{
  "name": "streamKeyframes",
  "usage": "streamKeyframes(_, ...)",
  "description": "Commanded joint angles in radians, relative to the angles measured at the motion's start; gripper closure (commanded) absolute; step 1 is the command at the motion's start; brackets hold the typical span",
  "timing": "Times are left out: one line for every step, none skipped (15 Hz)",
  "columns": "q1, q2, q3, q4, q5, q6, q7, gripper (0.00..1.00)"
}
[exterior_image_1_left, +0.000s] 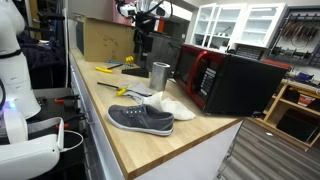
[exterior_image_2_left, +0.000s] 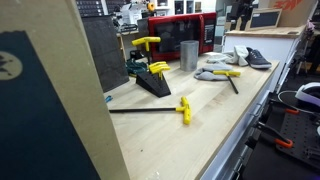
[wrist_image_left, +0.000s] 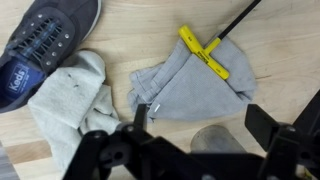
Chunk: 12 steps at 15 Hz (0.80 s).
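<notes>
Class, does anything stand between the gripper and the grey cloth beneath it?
A yellow-handled key lies across the cloth at its top corner; straight below the open gripper nothing visible blocks it.

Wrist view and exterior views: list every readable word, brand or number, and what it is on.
"Keds": blue label inside the grey shoe, wrist view.
Microwave front, in an exterior view: any markings too small to read.
Nothing else is legible.
</notes>
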Motion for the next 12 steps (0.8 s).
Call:
streamKeyframes(-0.021, -0.004, 0.022, -0.009, 0.037, 0.012, 0.048, 0.0)
streamKeyframes(-0.021, -0.005, 0.022, -0.011, 0.045, 0.016, 0.054, 0.0)
streamKeyframes(-0.02, -0.005, 0.021, -0.011, 0.057, 0.012, 0.052, 0.0)
streamKeyframes(-0.02, -0.004, 0.021, -0.009, 0.067, 0.003, 0.055, 0.0)
streamKeyframes(-0.022, -0.004, 0.023, -0.009, 0.072, 0.0, 0.062, 0.0)
streamKeyframes(-0.024, -0.004, 0.025, -0.009, 0.073, -0.006, 0.076, 0.0)
streamKeyframes(-0.026, -0.004, 0.027, -0.008, 0.072, -0.013, 0.094, 0.0)
streamKeyframes(-0.027, -0.004, 0.028, -0.008, 0.073, -0.018, 0.111, 0.0)
streamKeyframes(-0.027, -0.004, 0.029, -0.008, 0.075, -0.019, 0.123, 0.0)
streamKeyframes(-0.027, -0.004, 0.028, -0.009, 0.08, -0.019, 0.131, 0.0)
streamKeyframes(-0.026, -0.005, 0.028, -0.01, 0.087, -0.017, 0.14, 0.0)
streamKeyframes(-0.025, -0.005, 0.028, -0.012, 0.097, -0.014, 0.144, 0.0)
